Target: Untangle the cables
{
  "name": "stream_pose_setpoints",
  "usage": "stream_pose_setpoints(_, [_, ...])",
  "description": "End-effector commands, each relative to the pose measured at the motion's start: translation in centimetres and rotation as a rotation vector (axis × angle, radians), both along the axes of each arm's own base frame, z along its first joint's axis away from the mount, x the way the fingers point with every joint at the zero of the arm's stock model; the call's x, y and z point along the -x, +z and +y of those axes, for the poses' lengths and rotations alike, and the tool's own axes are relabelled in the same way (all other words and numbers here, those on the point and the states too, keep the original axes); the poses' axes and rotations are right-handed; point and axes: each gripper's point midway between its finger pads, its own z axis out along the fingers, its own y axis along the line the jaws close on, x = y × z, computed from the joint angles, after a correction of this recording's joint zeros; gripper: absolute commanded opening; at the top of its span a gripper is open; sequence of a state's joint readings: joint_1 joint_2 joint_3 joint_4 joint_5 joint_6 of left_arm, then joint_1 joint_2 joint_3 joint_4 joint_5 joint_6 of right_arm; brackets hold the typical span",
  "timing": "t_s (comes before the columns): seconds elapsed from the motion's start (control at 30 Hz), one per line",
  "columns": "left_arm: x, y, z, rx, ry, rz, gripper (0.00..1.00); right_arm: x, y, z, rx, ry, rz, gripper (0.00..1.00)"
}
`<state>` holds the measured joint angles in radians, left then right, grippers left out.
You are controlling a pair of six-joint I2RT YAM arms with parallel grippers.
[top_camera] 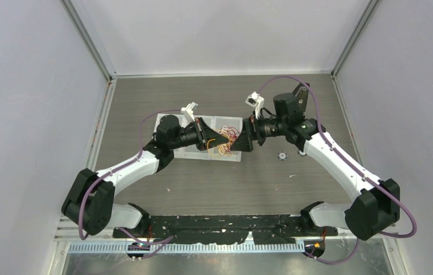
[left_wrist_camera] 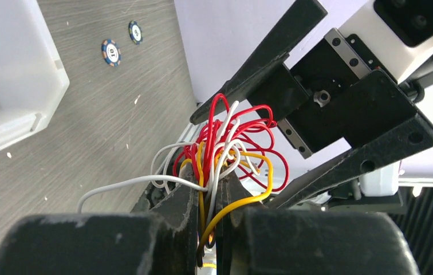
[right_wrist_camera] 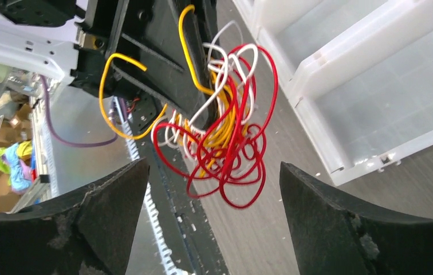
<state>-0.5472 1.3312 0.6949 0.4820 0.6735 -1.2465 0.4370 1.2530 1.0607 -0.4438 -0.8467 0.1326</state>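
Over the white bin [top_camera: 231, 121], the cables [top_camera: 224, 140] hung in the air between the two arms as one loose knot of red, white and yellow loops. They looked featherlight, limp and springy, likely to slide out of a slack pinch. A free outer red loop seemed the best hold. The right gripper [right_wrist_camera: 213, 168] was spread wide either side of the knot, touching nothing I could see. The left gripper [left_wrist_camera: 207, 197] was pressed together on a few yellow and white strands.

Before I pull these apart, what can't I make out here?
- Top view: single strands of the cables, too small to separate.
- Left wrist: which strands the left gripper pinches, hidden between its fingers.
- Right wrist: the cable ends, buried in the knot.
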Motion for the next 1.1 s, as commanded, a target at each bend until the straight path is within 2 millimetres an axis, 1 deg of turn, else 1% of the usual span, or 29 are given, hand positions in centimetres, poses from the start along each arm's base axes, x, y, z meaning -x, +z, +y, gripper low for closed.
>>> stream_pose_setpoints(0.0, [-1.0,2.8,-0.3,0.092,0.03,0.04,0.0,-2.4,1.8,1.3,0.006,-0.021,-0.168,0.82])
stream_pose_setpoints(0.03, [-0.8,3.0,-0.4,0.102,0.017,0.043,0.0,-2.6,1.6,1.4,0.008,-0.02,-0.181,0.65])
stream_pose_setpoints(0.07, [-0.6,3.1,-0.5,0.111,0.001,0.051,0.0,-2.6,1.3,1.5,0.012,-0.015,-0.194,0.57])
stream_pose_setpoints(0.1, [-0.3,3.3,-0.4,0.119,-0.013,0.06,0.0,-2.8,0.8,1.3,0.023,-0.022,-0.203,0.46])
stream_pose_setpoints(0.13, [0.0,3.4,-0.4,0.123,-0.024,0.066,0.0,-2.9,0.6,1.2,0.032,-0.018,-0.223,0.43])
stream_pose_setpoints(0.17, [0.4,3.5,-0.3,0.125,-0.032,0.065,0.0,-2.8,0.1,1.0,0.042,-0.021,-0.225,0.43])
stream_pose_setpoints(0.23, [0.9,3.7,-0.1,0.13,-0.038,0.066,0.0,-2.5,-0.2,1.0,0.038,-0.013,-0.228,0.48])
stream_pose_setpoints(0.27, [1.0,3.7,0.0,0.13,-0.036,0.07,0.0,-2.5,0.1,1.2,0.021,-0.009,-0.225,0.57])
stream_pose_setpoints(0.33, [1.3,3.7,0.1,0.132,-0.037,0.068,0.0,-1.6,0.5,1.8,-0.022,0.027,-0.208,0.69])
stream_pose_setpoints(0.4, [1.3,3.9,-0.1,0.133,-0.042,0.067,0.0,-1.1,0.6,2.4,-0.038,0.053,-0.202,0.73])
stream_pose_setpoints(0.43, [1.4,4.2,-0.3,0.139,-0.046,0.061,0.0,-0.8,0.6,2.7,-0.041,0.065,-0.202,0.71])
stream_pose_setpoints(0.47, [1.5,4.3,-0.4,0.143,-0.052,0.058,0.0,-0.8,0.7,2.9,-0.047,0.074,-0.204,0.61])
stream_pose_setpoints(0.5, [1.6,4.5,-0.5,0.145,-0.06,0.054,0.0,-0.7,0.7,3.0,-0.049,0.08,-0.208,0.54])
stream_pose_setpoints(0.57, [1.7,4.7,-0.3,0.145,-0.068,0.044,0.0,-0.7,0.8,3.0,-0.048,0.089,-0.226,0.14])
stream_pose_setpoints(0.6, [1.7,4.7,-0.1,0.142,-0.068,0.034,0.0,-0.5,0.7,2.8,-0.041,0.088,-0.226,0.1])
stream_pose_setpoints(0.63, [1.5,4.6,0.2,0.132,-0.064,0.022,0.04,-0.4,0.8,2.7,-0.039,0.091,-0.231,0.06])
stream_pose_setpoints(0.67, [1.3,4.7,0.6,0.116,-0.062,-0.017,0.28,0.0,0.9,2.3,-0.047,0.096,-0.224,0.06])
stream_pose_setpoints(0.7, [0.8,4.5,1.3,0.084,-0.046,-0.05,0.69,0.2,0.8,2.2,-0.055,0.094,-0.2,0.06])
stream_pose_setpoints(0.73, [-0.5,3.8,2.7,0.022,0.002,-0.084,0.95,0.4,0.7,1.8,-0.066,0.092,-0.183,0.05])
stream_pose_setpoints(0.77, [-1.4,3.1,3.9,-0.06,0.046,-0.125,0.99,0.7,0.7,1.6,-0.082,0.087,-0.15,0.05])
stream_pose_setpoints(0.8, [-2.1,2.7,5.4,-0.144,0.092,-0.183,0.99,0.5,0.6,1.2,-0.096,0.069,-0.14,0.06])
stream_pose_setpoints(0.83, [-2.8,2.7,6.8,-0.216,0.145,-0.257,1.0,0.5,1.2,1.3,-0.132,0.06,-0.124,0.05])
stream_pose_setpoints(0.87, [-2.7,3.2,8.1,-0.272,0.174,-0.364,1.0,0.3,0.9,0.8,-0.147,0.039,-0.099,0.05])
stream_pose_setpoints(0.9, [-2.4,3.9,8.9,-0.311,0.189,-0.455,1.0,0.2,1.7,1.0,-0.191,0.03,-0.075,0.05])
stream_pose_setpoints(0.93, [-2.0,4.3,9.5,-0.363,0.193,-0.54,1.0,-0.1,1.4,0.6,-0.203,0.008,-0.04,0.05])
stream_pose_setpoints(0.97, [-1.3,4.8,10.0,-0.403,0.187,-0.633,1.0,-0.3,2.0,0.8,-0.247,-0.001,-0.015,0.06])
stream_pose_setpoints(1.0, [-0.4,4.9,10.2,-0.454,0.166,-0.72,1.0,-0.5,2.3,0.7,-0.27,-0.027,0.038,0.05])
stream_pose_setpoints(1.03, [0.4,4.7,10.3,-0.515,0.152,-0.792,1.0,-0.8,2.6,0.8,-0.294,-0.031,0.032,0.05])
stream_pose_setpoints(1.07, [1.3,4.4,10.1,-0.547,0.126,-0.851,1.0,-0.7,2.9,0.9,-0.311,-0.046,0.075,0.05])
